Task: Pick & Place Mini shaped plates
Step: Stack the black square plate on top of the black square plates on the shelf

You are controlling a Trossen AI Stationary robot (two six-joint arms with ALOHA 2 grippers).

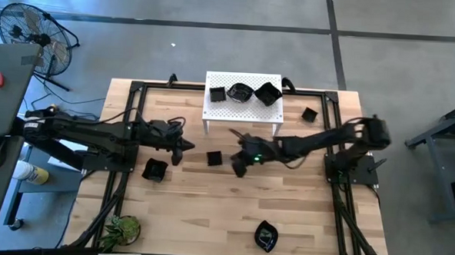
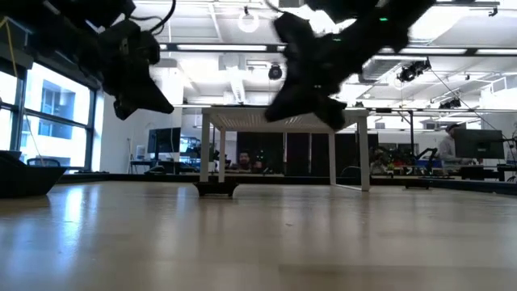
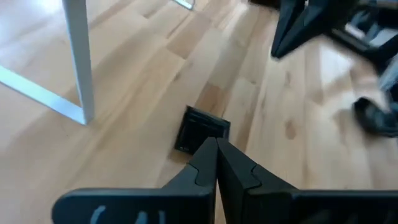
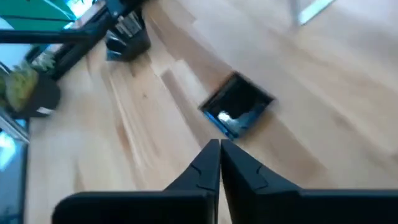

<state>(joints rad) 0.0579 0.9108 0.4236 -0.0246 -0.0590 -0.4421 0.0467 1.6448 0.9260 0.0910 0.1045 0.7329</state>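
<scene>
From above, the left pincer hung over the wooden surface just left of a small square plate, and the right pincer hung just right of that same plate. A white perforated stand at the far edge carried a round plate and a square-sided one. Another small plate lay right of the stand, a larger square one near the left arm, and a leaf-like one at the near edge. A green plant sat in the near left corner.

From table height, both pincers were raised clear of the surface, the left pincer on the left, the right pincer in front of the stand, with one plate lying low under it.

The left wrist view showed its fingers pressed together on nothing, the square plate just beyond them.

The right wrist view showed its fingers likewise closed and empty, the square plate lying flat ahead, apart from the tips.
</scene>
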